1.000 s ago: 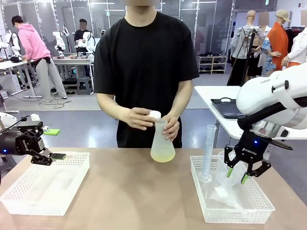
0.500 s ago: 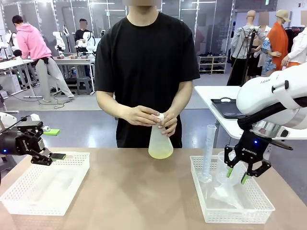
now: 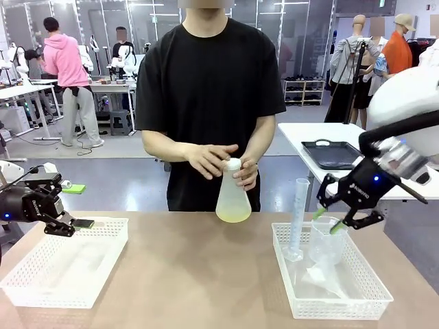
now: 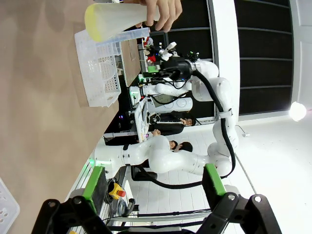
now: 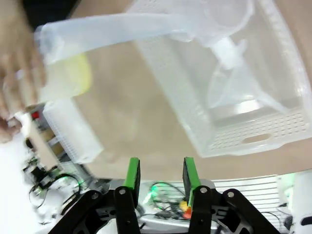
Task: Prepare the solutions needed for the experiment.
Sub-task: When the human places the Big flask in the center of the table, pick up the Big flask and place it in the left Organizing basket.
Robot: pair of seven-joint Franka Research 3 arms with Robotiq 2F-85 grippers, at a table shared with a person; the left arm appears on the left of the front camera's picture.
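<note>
1. Clear conical flask [image 3: 232, 195] with a small white round cap [image 3: 233, 164]: sitting at the far middle of the tan surface [image 3: 192, 274], in front of the person in a black T-shirt [image 3: 206, 82]. Whether its base is touching the surface cannot be told. The person's left hand [image 3: 247, 175] is gripping the neck, and the person's right hand [image 3: 209, 159] is resting beside the cap.
2. Pale yellow-green solution [image 3: 233, 215]: pooling in the bottom of the flask.
3. Left gripper [image 3: 77, 205]: hovering at the far edge of the left white perforated basket [image 3: 41, 288]. Its jaws are standing wide apart and holding nothing.
4. Right gripper [image 3: 327, 221]: hanging tilted just above a clear beaker-like vessel [image 3: 324, 250] in the right white perforated basket [image 3: 343, 312]. Its fingers are standing partly apart with nothing between them.
5. Tall clear graduated cylinder [image 3: 299, 212]: standing upright in the far-left corner of the right basket.
</note>
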